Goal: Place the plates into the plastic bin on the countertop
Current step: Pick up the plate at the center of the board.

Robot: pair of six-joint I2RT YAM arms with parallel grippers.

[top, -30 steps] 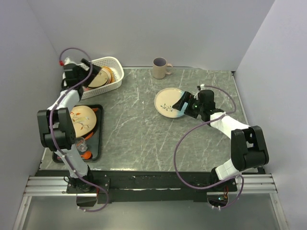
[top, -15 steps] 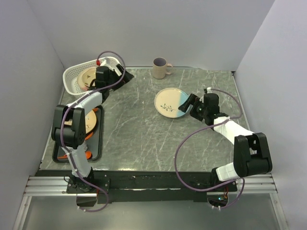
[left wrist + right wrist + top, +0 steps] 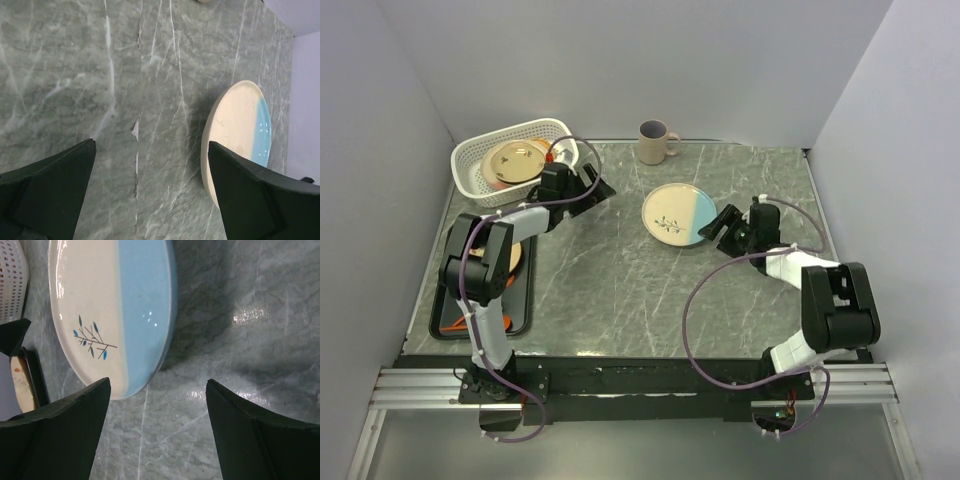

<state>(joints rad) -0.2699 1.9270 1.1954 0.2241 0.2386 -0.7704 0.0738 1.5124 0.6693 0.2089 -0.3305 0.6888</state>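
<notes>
A beige mug (image 3: pixel 655 142) stands upright in the upper middle of the overhead view, handle pointing right, close to the pale grey back wall (image 3: pixel 720 60). At the lower left, on my left side, lies a flat black tray (image 3: pixel 520 300) with something orange (image 3: pixel 450 322) at its near end. An aluminium rail (image 3: pixel 650 383) runs along the bottom.

Bright, even light; glare on countertop (image 3: pixel 246 316)
</notes>
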